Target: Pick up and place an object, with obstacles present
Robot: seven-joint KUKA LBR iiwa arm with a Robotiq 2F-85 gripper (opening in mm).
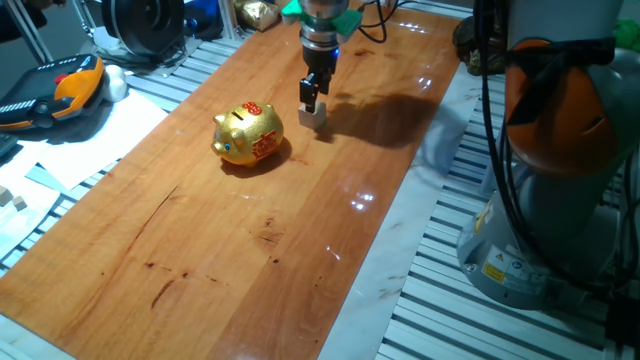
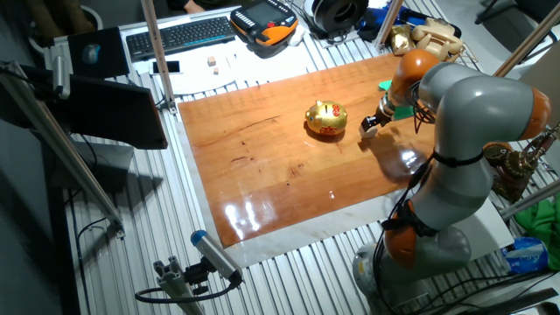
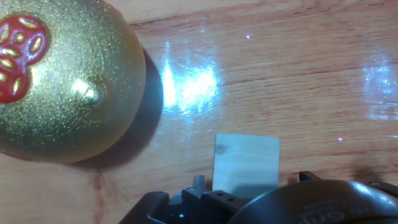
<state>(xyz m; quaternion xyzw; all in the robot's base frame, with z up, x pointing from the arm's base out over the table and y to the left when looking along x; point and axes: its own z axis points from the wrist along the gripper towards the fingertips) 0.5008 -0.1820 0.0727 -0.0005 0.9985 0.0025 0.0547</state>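
The object, a small pale wooden cube (image 1: 313, 117), rests on the wooden tabletop (image 1: 300, 230) just right of the obstacle, a shiny gold piggy bank (image 1: 248, 134) with red markings. My gripper (image 1: 312, 104) hangs straight above the cube with its dark fingertips above the cube's top. In the hand view the cube (image 3: 247, 163) lies at the bottom centre, its near edge hidden by the gripper body, and the piggy bank (image 3: 59, 81) fills the upper left. The fingers do not press on the cube. The other fixed view shows the cube (image 2: 369, 132) right of the piggy bank (image 2: 325, 118).
A teach pendant (image 1: 55, 90) and papers (image 1: 90, 135) lie left of the wooden top. Black equipment and brass figures stand at the far end. The arm's orange and grey base (image 1: 560, 170) rises at the right edge. A keyboard (image 2: 179, 35) sits beyond the table.
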